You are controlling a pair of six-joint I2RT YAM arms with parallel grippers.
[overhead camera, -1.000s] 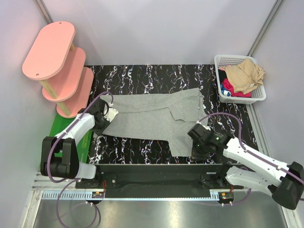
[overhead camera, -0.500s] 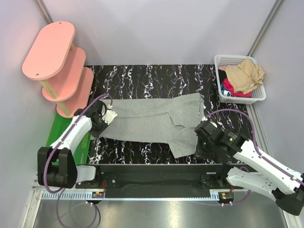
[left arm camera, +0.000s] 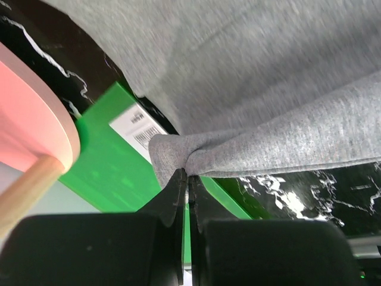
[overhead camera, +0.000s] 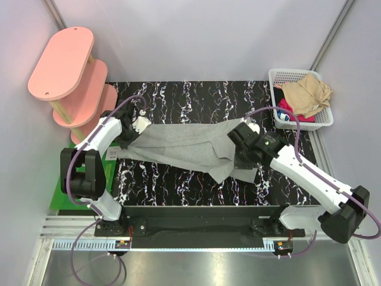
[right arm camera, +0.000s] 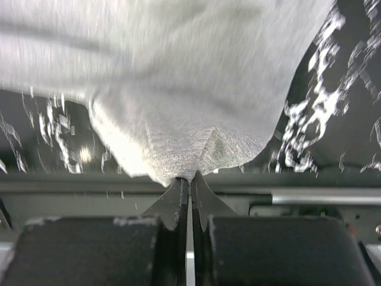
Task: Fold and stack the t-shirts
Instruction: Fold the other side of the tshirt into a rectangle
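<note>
A heather grey t-shirt (overhead camera: 184, 146) lies partly on the black marbled table, its near edge lifted between my two grippers. My left gripper (overhead camera: 132, 128) is shut on its left end; in the left wrist view the jaws pinch a bunched edge (left arm camera: 178, 152). My right gripper (overhead camera: 241, 154) is shut on the right end, and a loose flap (overhead camera: 225, 170) hangs below. The right wrist view shows the cloth (right arm camera: 196, 137) pinched at the closed jaw tips. Tan (overhead camera: 306, 95), red (overhead camera: 287, 109) and blue shirts lie in the basket.
A white lattice basket (overhead camera: 297, 74) stands at the back right. A pink three-tier shelf (overhead camera: 71, 77) stands at the back left. A green mat (overhead camera: 74, 170) with a white label lies along the table's left edge, also in the left wrist view (left arm camera: 98, 167).
Both grippers have moved away from the near edge toward the back and lifted the grey shirt's near edge, while the far part still lies on the table. The right arm swung furthest.
</note>
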